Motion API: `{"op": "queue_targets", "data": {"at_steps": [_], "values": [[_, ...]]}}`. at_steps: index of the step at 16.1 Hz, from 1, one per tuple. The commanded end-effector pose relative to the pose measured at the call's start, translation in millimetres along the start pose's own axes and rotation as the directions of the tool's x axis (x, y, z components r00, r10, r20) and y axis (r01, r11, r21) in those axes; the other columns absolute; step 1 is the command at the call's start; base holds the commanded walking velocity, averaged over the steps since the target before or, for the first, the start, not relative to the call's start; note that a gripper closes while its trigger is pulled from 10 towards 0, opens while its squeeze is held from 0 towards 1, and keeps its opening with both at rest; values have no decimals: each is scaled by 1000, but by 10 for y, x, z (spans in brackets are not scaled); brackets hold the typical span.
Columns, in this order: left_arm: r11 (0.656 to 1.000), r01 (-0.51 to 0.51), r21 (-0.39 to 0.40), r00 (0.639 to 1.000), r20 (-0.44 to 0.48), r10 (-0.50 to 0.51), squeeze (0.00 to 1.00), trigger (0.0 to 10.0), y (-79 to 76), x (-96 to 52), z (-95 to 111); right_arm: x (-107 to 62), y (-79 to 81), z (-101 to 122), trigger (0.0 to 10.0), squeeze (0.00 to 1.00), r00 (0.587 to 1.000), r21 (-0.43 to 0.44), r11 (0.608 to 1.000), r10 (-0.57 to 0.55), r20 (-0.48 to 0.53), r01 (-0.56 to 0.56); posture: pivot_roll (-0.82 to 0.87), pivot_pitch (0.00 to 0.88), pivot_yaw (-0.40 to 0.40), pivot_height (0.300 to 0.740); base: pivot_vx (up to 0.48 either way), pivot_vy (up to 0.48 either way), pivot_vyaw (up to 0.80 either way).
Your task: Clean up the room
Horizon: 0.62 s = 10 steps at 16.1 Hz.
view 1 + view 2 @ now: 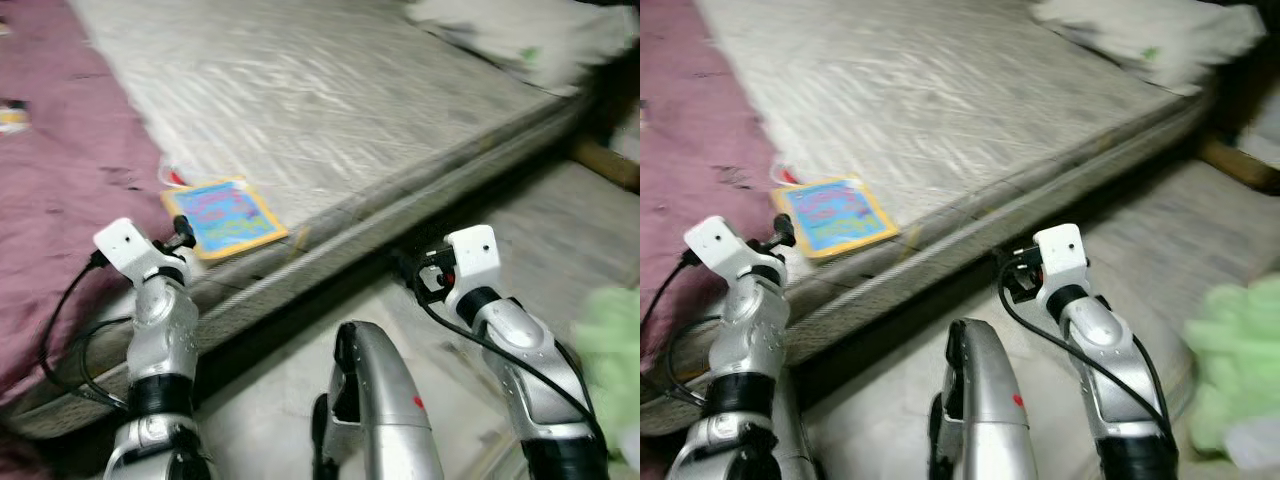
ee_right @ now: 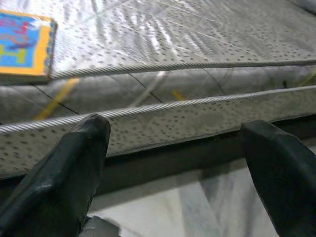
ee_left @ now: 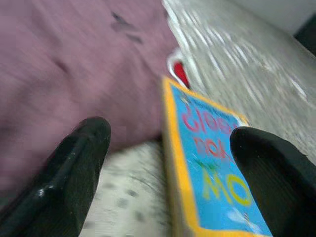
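A thin book point(image 1: 228, 218) with a yellow border and a bright blue cover lies flat on the bare grey mattress point(image 1: 330, 100), close to its near edge. My left gripper point(image 1: 184, 238) is raised just short of the book's near left corner. In the left wrist view it point(image 3: 173, 143) stands open, with the book's edge point(image 3: 212, 168) between its fingers and untouched. My right gripper point(image 1: 415, 270) is open and holds nothing. It hovers low beside the mattress's side point(image 2: 163, 118), above the floor.
A purple blanket point(image 1: 60, 180) covers the mattress's left part, with a small object point(image 1: 12, 115) on it. A white and red item point(image 3: 180, 74) pokes out behind the book. A pillow point(image 1: 520, 40) lies at the far right. Something pale green point(image 1: 610, 340) sits on the floor at right.
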<state>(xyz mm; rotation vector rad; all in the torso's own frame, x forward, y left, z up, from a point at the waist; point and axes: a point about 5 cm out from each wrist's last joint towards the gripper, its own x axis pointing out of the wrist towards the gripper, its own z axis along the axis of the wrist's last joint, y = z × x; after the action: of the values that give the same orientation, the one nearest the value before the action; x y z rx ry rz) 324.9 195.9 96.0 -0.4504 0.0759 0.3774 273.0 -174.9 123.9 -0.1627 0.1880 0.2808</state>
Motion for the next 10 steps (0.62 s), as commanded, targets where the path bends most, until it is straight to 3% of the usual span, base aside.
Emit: {"op": "queue_targets", "data": {"at_steps": [1, 4, 10], "values": [[1000, 1, -27, 1000, -10, -1, 0, 10000, -4, 29, -21, -39, -69, 45, 10000, 0, 1000, -15, 1000, -12, 3, 12, -258, 120, -106, 480, 0, 0, 0], [997, 1, -72, 999, -40, -3, 0, 10000, -31, 57, -96, -155, -166, 40, 10000, 0, 999, -42, 999, -25, -21, 24, -288, 141, -129, 480, 0, 0, 0], [991, 31, -128, 997, -67, -40, 0, 10000, -29, 109, -148, -237, -189, 59, 10000, 0, 999, -69, 997, -25, -44, 22, -310, 163, -151, 480, 0, 0, 0]]}}
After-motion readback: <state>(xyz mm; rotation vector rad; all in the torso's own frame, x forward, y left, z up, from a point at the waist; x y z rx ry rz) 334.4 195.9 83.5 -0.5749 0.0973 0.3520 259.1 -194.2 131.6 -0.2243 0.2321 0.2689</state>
